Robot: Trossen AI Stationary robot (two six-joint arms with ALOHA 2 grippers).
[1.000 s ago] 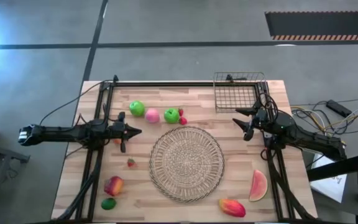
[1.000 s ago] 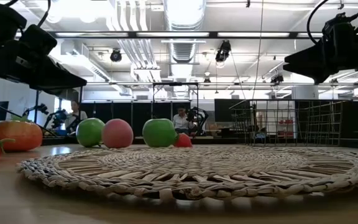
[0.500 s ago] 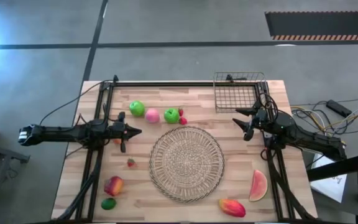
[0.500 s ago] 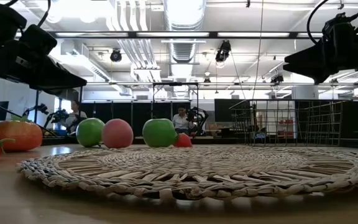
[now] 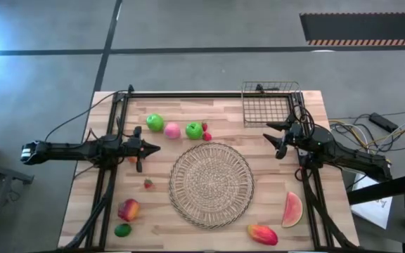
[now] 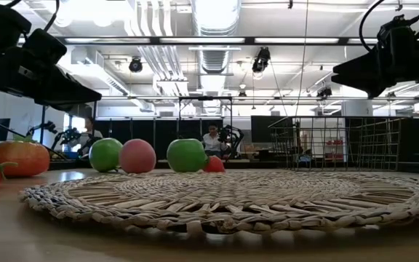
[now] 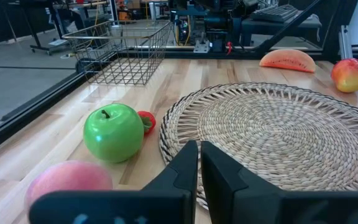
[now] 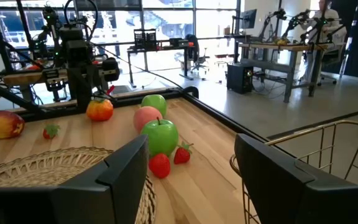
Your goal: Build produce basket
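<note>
The produce lies on the wooden table. Two green apples (image 5: 155, 122) (image 5: 194, 130), a pink peach (image 5: 172, 131) and small strawberries (image 5: 205, 133) sit behind the round woven mat (image 5: 211, 184). A red-yellow fruit (image 5: 128, 209) and a lime (image 5: 122, 230) lie at the near left. A watermelon slice (image 5: 292, 209) and a mango (image 5: 262, 233) lie at the near right. The wire basket (image 5: 267, 104) stands at the far right corner. My left gripper (image 5: 157, 148) hovers shut, left of the mat. My right gripper (image 5: 273, 137) hovers open, near the basket.
A dark metal frame (image 5: 209, 93) runs along the far edge and down both sides of the table. A small orange fruit (image 8: 99, 109) lies under my left arm. People sit at desks in the room beyond the table (image 6: 211, 138).
</note>
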